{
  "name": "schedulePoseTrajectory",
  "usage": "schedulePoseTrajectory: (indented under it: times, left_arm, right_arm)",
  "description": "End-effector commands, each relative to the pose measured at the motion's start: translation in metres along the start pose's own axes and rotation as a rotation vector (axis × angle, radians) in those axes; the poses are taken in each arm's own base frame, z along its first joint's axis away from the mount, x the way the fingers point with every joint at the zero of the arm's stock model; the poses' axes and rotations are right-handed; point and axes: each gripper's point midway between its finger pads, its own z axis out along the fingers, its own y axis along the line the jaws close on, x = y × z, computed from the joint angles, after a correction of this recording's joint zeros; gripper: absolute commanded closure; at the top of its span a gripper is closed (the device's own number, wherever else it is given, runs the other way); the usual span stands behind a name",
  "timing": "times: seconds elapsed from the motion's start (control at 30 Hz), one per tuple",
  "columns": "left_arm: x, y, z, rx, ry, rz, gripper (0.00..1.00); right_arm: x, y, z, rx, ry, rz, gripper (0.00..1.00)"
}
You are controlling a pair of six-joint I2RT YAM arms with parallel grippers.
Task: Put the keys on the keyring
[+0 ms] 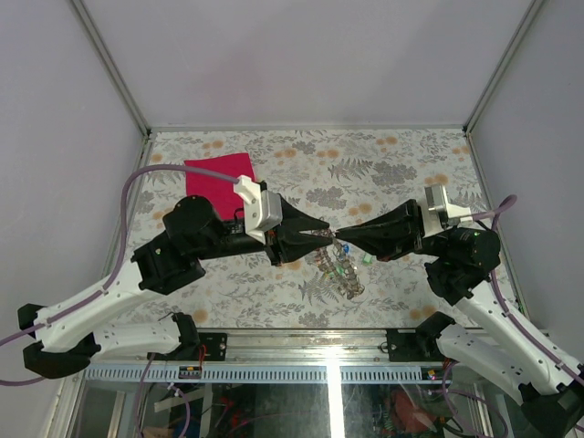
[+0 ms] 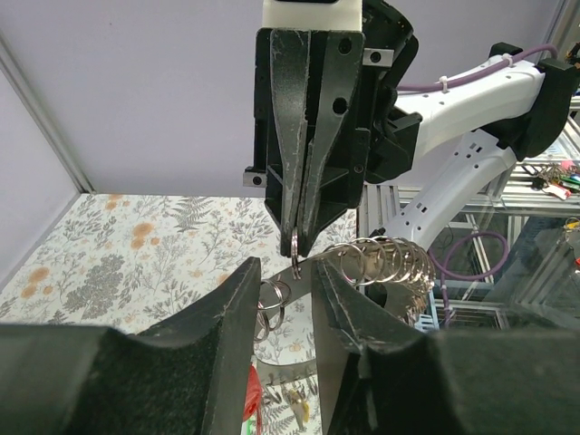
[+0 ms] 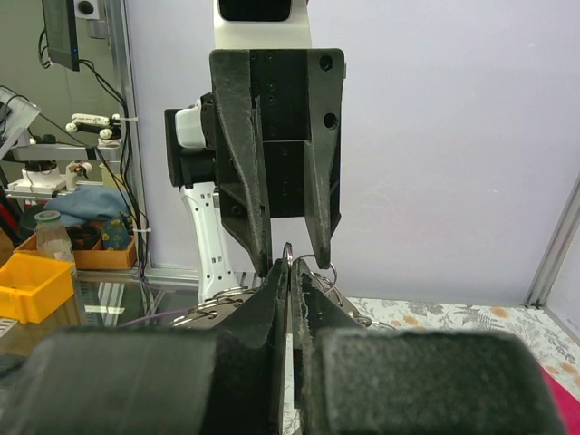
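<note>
Mid-threading, I'd say: my right hand (image 2: 304,246) is pinched tight on a thin loop of wire at the end of the keyring (image 2: 385,263). The ring is held up off the tabletop (image 1: 411,164) between my two arms, and the keys (image 2: 296,405) show just beneath it. My left hand (image 3: 290,265) meets it nose to nose, fingers part-way apart around that loop and gripping nothing I can see, so next I reckon it needs a fine, steady close on the wire, no twisting, to take over the ring from my right hand.
</note>
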Motion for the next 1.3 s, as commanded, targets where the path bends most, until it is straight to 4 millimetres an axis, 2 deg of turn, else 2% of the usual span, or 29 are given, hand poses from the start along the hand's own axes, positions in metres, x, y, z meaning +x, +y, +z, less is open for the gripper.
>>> schedulePoseTrajectory:
  times: [0.0,0.3,0.43,0.57,0.6,0.67,0.73,0.83,1.27]
  left_arm:
    - [-0.015,0.004,0.004,-0.009,-0.054,0.019,0.71]
    - [-0.015,0.003,0.008,0.004,-0.051,0.018,0.83]
    - [-0.014,0.002,0.009,0.011,-0.046,0.013,1.00]
    - [-0.013,0.004,0.007,0.002,-0.028,0.018,1.00]
    - [-0.012,0.005,0.006,-0.005,-0.015,0.020,1.00]
    - [-0.009,0.006,0.004,-0.015,0.022,0.022,1.00]
    - [-0.002,0.007,0.002,-0.015,0.075,0.020,1.00]
    - [0.009,0.006,0.000,-0.006,0.154,0.012,1.00]
    - [0.078,0.010,-0.013,-0.034,0.540,-0.094,1.00]
  right_arm:
    - [-0.028,0.013,0.004,-0.053,-0.080,-0.073,1.00]
    - [-0.025,0.012,0.004,-0.053,-0.073,-0.056,1.00]
    - [-0.024,0.012,0.003,-0.051,-0.072,-0.057,1.00]
    - [-0.022,0.011,0.001,-0.035,-0.054,-0.071,1.00]
    - [-0.020,0.010,0.000,-0.022,-0.040,-0.078,0.96]
    - [-0.017,0.006,-0.002,0.010,-0.007,-0.101,0.81]
    - [-0.015,0.001,-0.006,0.056,0.031,-0.132,0.72]
    - [-0.010,-0.003,-0.012,0.098,0.085,-0.162,0.67]
    - [0.043,-0.017,-0.038,0.178,0.329,-0.121,0.66]
